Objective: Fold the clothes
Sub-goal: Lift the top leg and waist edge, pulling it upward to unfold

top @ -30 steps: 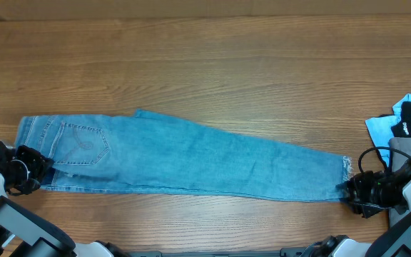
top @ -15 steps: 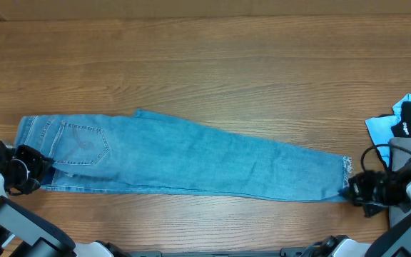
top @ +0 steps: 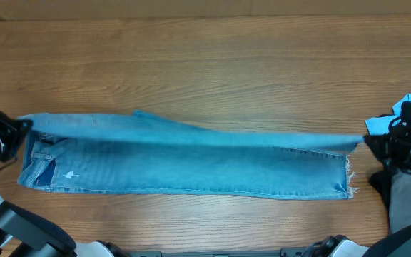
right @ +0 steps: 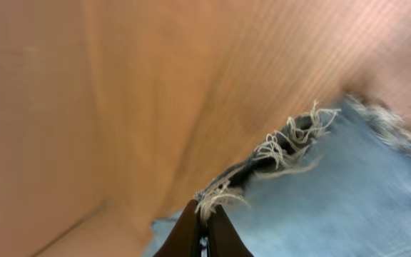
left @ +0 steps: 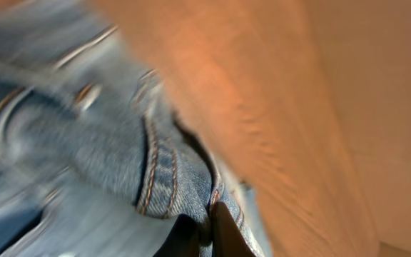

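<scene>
**Denim stretched taut between two claws, folding barely begun**

The jeans [top: 191, 160] lie lengthwise across the counter [top: 205, 64], spanning the gap from one claw to the other. The waist end is at the left claw [top: 13, 132] and the leg end at the right claw [top: 377, 145]. The far long edge is raised into a straight, tight line running between the two claws. The rest of the denim slopes down from that line and lies flat on the side nearer the robot. A small white rip [top: 70, 175] shows just nearward of the left claw, and the frayed hem [top: 348, 178] just nearward of the right one.

Both claws are closed tight on the cloth. In the left wrist view the left claw [left: 204, 232] pinches a stitched seam at the waist. In the right wrist view the right claw [right: 204, 228] grips the ragged threads of the hem [right: 284, 143].

By my reading the task is at an early stage. The garment is at full length, with one edge in hand at each end. That edge has yet to be laid down neatly, and every crosswise fold that would shorten the jeans is yet to come.

Beyond the right claw, outward, lie a pale-blue garment [top: 378, 126] and a grey garment [top: 405, 203], both apart from the jeans.

No brand, label or writing can be read in any view.
</scene>
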`<state>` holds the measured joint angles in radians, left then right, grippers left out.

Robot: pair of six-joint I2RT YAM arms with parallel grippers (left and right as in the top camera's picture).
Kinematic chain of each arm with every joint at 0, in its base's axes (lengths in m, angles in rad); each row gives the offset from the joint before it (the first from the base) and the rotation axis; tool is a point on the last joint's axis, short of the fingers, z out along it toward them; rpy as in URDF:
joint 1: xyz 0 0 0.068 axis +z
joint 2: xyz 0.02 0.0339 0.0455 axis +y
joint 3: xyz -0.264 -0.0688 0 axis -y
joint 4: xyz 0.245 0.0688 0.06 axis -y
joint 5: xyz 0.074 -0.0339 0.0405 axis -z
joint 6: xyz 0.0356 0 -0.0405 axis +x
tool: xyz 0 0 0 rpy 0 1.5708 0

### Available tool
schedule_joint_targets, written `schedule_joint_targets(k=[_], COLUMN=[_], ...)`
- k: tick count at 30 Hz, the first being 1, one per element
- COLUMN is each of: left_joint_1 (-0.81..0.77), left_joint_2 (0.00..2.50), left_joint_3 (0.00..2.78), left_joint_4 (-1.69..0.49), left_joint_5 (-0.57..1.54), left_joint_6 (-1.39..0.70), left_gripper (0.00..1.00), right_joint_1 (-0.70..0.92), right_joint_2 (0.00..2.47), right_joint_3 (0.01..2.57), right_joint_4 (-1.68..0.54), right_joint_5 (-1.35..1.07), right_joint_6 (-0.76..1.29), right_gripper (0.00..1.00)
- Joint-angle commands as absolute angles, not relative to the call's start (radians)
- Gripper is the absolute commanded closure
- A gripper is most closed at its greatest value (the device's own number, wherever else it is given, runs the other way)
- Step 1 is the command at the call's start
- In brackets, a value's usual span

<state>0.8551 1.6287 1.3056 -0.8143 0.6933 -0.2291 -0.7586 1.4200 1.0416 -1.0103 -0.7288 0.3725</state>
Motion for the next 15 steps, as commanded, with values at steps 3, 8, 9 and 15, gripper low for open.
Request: schedule_joint_targets(k=[3, 8, 9, 15], left_joint_1=[0.820, 0.723, 0.700, 0.574], left_joint_2=[1.601, 1.601, 1.602, 1.624], left_joint_3=[1.383, 1.383, 1.383, 1.383], left_joint_4=[-0.657, -0.537, -0.517, -0.412], left_joint_5=[0.725, 0.636, 0.595, 0.405], left_joint_6=[-0.206, -0.206, -0.207, -0.206], left_gripper=[0.96, 0.96, 0.96, 0.95], right_joint_1=[-0.737, -0.637, -0.613, -0.488], right_joint_2=[1.407, 1.431, 1.441, 1.549], right_joint_3=[1.089, 1.089, 1.089, 1.089], right_joint_4=[-0.769, -0.510, -0.454, -0.251], right_joint_5=[-0.765, -0.746, -0.733, -0.622], right_joint_6=[0.572, 0.727, 0.758, 0.912], right_gripper=[0.96, 0.96, 0.96, 0.96])
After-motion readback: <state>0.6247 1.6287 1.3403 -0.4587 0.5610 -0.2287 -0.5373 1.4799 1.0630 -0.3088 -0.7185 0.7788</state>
